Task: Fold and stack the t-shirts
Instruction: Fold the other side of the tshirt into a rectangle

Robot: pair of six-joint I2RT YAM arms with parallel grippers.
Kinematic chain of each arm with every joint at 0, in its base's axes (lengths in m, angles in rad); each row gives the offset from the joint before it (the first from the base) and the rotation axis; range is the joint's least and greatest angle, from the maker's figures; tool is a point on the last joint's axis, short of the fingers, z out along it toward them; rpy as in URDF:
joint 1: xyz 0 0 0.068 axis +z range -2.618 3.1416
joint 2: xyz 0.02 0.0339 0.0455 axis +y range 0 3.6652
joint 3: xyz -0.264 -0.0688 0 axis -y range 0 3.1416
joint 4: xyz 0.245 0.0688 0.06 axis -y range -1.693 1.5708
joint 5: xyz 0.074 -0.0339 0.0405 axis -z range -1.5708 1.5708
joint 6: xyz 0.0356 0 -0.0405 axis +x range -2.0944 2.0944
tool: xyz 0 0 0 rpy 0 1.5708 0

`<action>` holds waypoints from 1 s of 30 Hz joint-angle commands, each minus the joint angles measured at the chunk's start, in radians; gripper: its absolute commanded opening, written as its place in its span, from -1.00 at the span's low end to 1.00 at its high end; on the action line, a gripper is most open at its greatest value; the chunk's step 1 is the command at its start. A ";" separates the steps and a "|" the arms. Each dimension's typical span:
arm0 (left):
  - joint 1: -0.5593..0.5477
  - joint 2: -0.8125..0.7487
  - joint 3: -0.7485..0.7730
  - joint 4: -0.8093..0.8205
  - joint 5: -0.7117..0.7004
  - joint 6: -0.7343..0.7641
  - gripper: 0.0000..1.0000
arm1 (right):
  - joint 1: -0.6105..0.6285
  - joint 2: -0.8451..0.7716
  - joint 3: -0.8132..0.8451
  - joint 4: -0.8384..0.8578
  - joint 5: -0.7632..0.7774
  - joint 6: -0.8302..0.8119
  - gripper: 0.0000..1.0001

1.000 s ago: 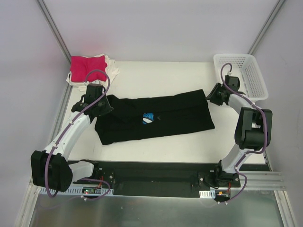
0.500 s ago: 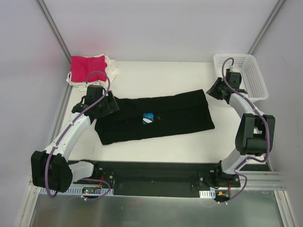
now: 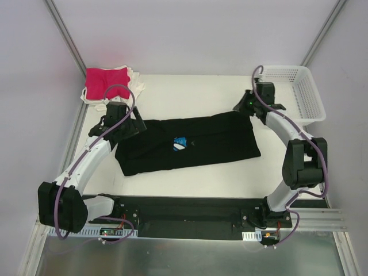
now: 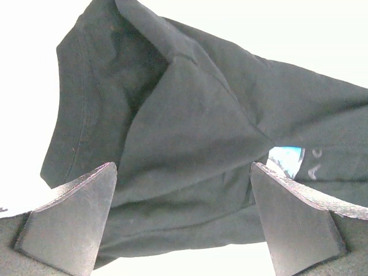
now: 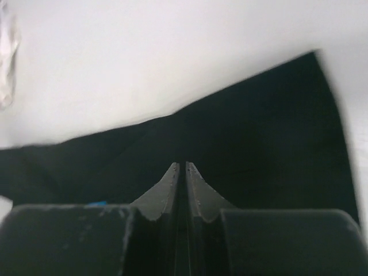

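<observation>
From above, the black t-shirt (image 3: 195, 144) lies folded lengthwise mid-frame. The left gripper (image 3: 135, 123) and right gripper (image 3: 241, 106) flank its ends, likely for a cross fold. The pink t-shirt (image 3: 105, 80) waits upper left.

On the left wrist, the fingers (image 4: 75, 213) are spread wide over the cloth.

On the right wrist, the fingers (image 5: 164, 195) are pressed together, with nothing visible between them.

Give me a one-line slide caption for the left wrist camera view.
Left gripper, jaws wide open, hovers over the folded black t-shirt, a sliver of its blue print showing.

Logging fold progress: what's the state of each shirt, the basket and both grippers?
Black t-shirt: folded into a long strip, lying flat.
White t-shirts: stacked, far-left corner.
Magenta-pink t-shirt: folded, atop them.
Mesh basket: upright.
Left gripper: open over black shirt's left end.
Right gripper: shut, above its far edge.
</observation>
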 commanded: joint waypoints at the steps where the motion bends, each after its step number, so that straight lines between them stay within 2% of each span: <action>1: -0.009 0.074 0.065 0.101 -0.093 -0.053 0.98 | 0.135 0.057 0.074 0.062 -0.067 0.043 -0.81; 5: -0.012 0.149 0.103 0.188 -0.148 -0.085 0.98 | 0.178 0.117 0.117 0.080 -0.098 0.068 -0.84; 6: -0.012 0.195 0.114 0.217 -0.200 -0.089 0.98 | 0.189 0.121 0.121 0.088 -0.103 0.072 -0.85; 10: -0.009 0.316 0.199 0.227 -0.255 -0.052 0.97 | 0.187 0.115 0.112 0.100 -0.098 0.074 -0.86; 15: -0.004 0.420 0.274 0.241 -0.297 -0.102 0.96 | 0.165 0.074 0.066 0.108 -0.101 0.071 -0.88; 19: 0.023 0.489 0.334 0.242 -0.324 -0.188 0.93 | 0.129 0.036 0.017 0.137 -0.117 0.088 -0.89; 24: 0.076 0.532 0.367 0.244 -0.280 -0.331 0.90 | 0.086 0.017 -0.023 0.162 -0.131 0.109 -0.91; 30: 0.091 0.504 0.317 0.242 -0.272 -0.486 0.83 | 0.071 0.023 -0.032 0.171 -0.146 0.123 -0.93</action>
